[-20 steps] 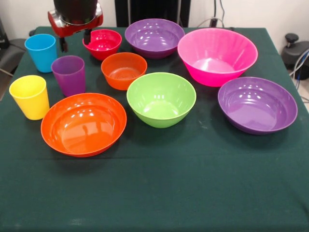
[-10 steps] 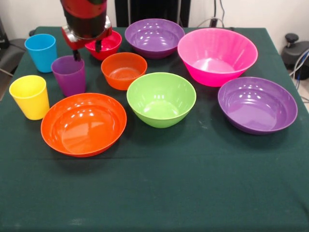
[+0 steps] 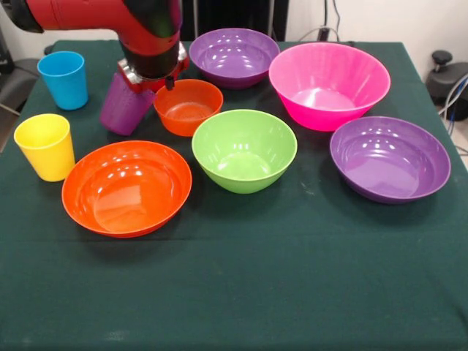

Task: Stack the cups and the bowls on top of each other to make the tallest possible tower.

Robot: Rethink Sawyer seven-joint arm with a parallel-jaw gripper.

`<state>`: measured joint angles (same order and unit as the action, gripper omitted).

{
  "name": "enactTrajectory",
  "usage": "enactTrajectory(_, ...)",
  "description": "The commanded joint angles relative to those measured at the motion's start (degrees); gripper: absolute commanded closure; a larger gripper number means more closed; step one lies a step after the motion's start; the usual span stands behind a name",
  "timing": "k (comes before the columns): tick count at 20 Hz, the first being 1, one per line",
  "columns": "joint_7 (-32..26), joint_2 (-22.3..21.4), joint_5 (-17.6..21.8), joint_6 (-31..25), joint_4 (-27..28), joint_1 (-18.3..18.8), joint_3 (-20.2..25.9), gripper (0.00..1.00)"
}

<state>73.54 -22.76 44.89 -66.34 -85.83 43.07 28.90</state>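
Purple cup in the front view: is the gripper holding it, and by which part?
Apparently yes: the gripper is at the top rim of the purple cup, which is tilted. The actual grip is hidden.

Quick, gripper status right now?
Gripper: on the purple cup, which is tilted; whether it is shut on the cup cannot be told.

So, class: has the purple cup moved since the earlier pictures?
Yes. The purple cup now leans, its top tipped toward the small orange bowl, under the gripper.
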Motion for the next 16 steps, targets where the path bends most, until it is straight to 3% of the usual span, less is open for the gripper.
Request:
enactTrajectory(1, -6.6, -1.4, 3.4, 2.7, 1.5, -2.0, -0.2, 0.0)
enactTrajectory(4, -7.0, -4.4, 2.5, 2.3, -0.9, -1.1, -0.2, 0.0)
enactTrajectory(16, -8.5, -7.0, 2.8, 2.3, -2.7, -0.5, -0.3, 0.0)
